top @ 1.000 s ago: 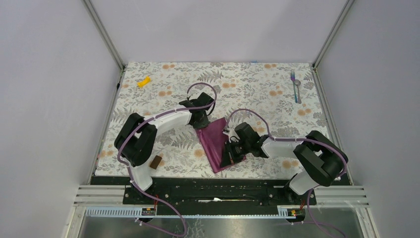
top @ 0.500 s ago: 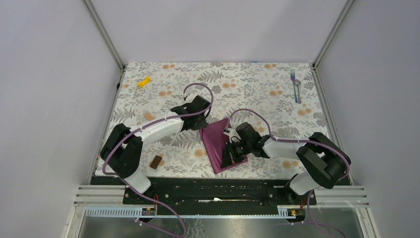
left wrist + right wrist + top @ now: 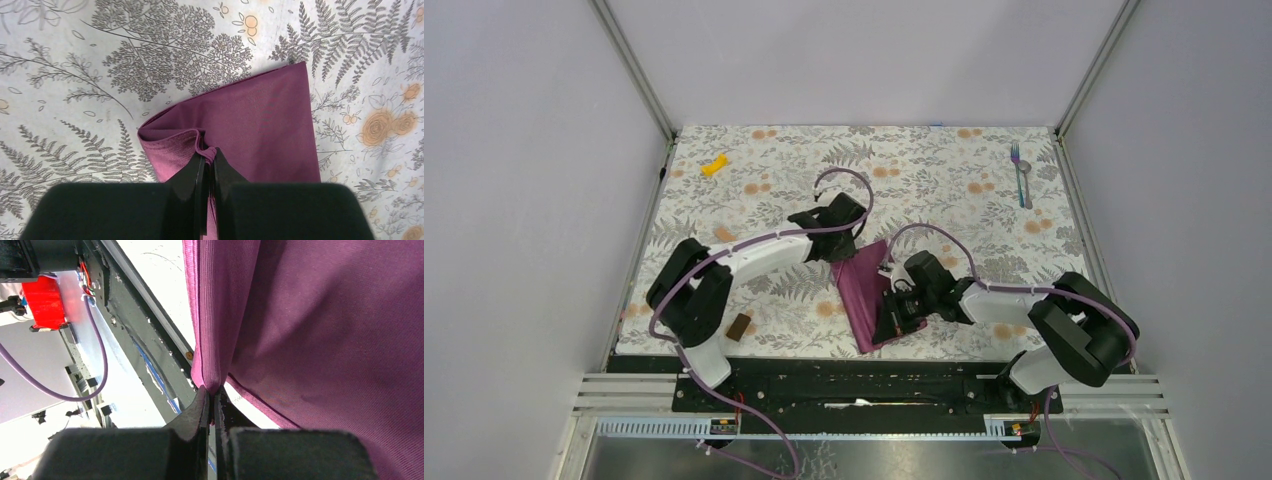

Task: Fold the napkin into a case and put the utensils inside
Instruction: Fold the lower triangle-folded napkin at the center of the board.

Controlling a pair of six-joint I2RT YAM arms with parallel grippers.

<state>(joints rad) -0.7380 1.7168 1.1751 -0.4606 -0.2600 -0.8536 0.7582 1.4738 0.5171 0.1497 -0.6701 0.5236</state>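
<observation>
**Both grippers clamped on the napkin, mid-fold.**

The napkin (image 3: 864,290) lies as a partly folded strip just below the centre of the top view. The left gripper (image 3: 206,154) has its jaws closed on a raised edge at the strip's far end. The right gripper (image 3: 212,391) pinches a doubled edge at the near end. Gripping both ends likely serves to draw the layer taut for carrying it over. The fold is unfinished and holds nothing: the utensils (image 3: 1021,176) lie side by side at the upper right of the table (image 3: 774,160), well apart from it.
</observation>
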